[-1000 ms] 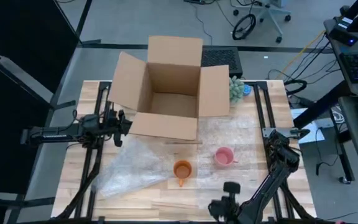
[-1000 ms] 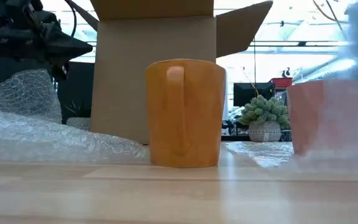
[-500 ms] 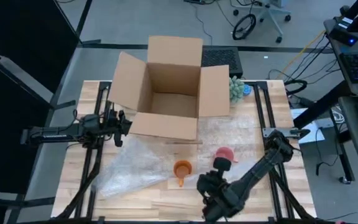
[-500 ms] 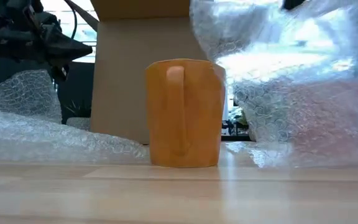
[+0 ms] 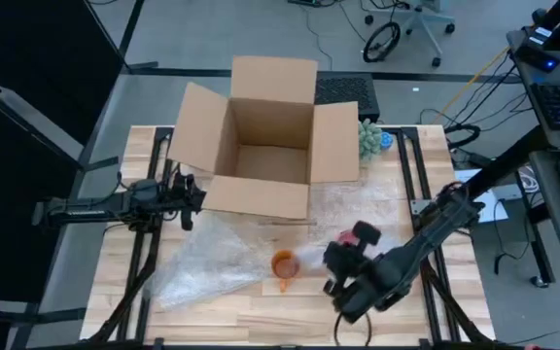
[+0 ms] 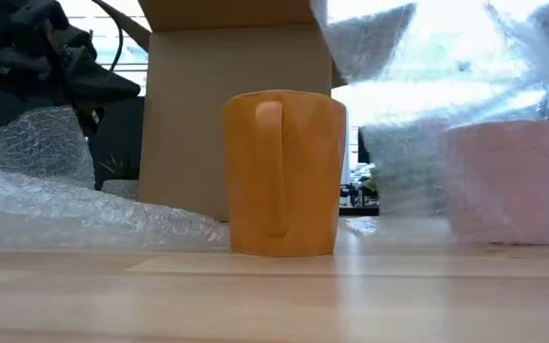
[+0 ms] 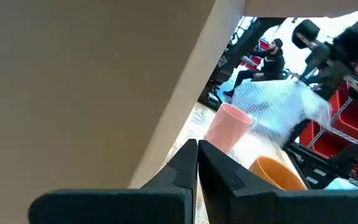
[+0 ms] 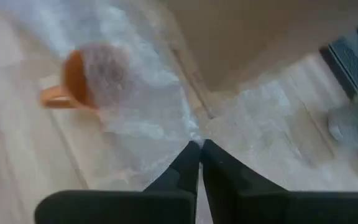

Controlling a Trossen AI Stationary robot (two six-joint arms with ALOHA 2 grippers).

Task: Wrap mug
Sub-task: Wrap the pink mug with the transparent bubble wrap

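While I hold the sheet up, this is how I read the table.

Pink mug (image 6: 501,181): upright on the right half of the table, behind the lifted wrap, so the low view shows it only through the plastic.

Bubble wrap sheet (image 8: 145,118): pinched at one edge, held up in front of the pink mug, its free end trailing toward the orange mug (image 5: 285,264).

Right gripper (image 8: 200,149): fingers pressed together on the sheet's edge, raised above the table just right of the orange mug.

Left gripper (image 7: 197,163): fingers closed with nothing between them, parked at the left edge beside the cardboard box (image 5: 265,146).

Risk, slip: I hold only a thin edge, so a quick pull could free it and drop the sheet short of the pink mug.

Risk, drag: the hanging wrap hangs near the orange mug's rim; sweeping it sideways could tip or shove that mug, or the pink one.

Risk, blind: plastic blurs the low view, so I may misjudge where the pink mug stands.

Room: bare wood along the front edge, and a second bubble wrap pile (image 5: 202,258) fills the front left.

Edges: box flaps crowd the back and a small plant (image 5: 368,139) sits at its right.
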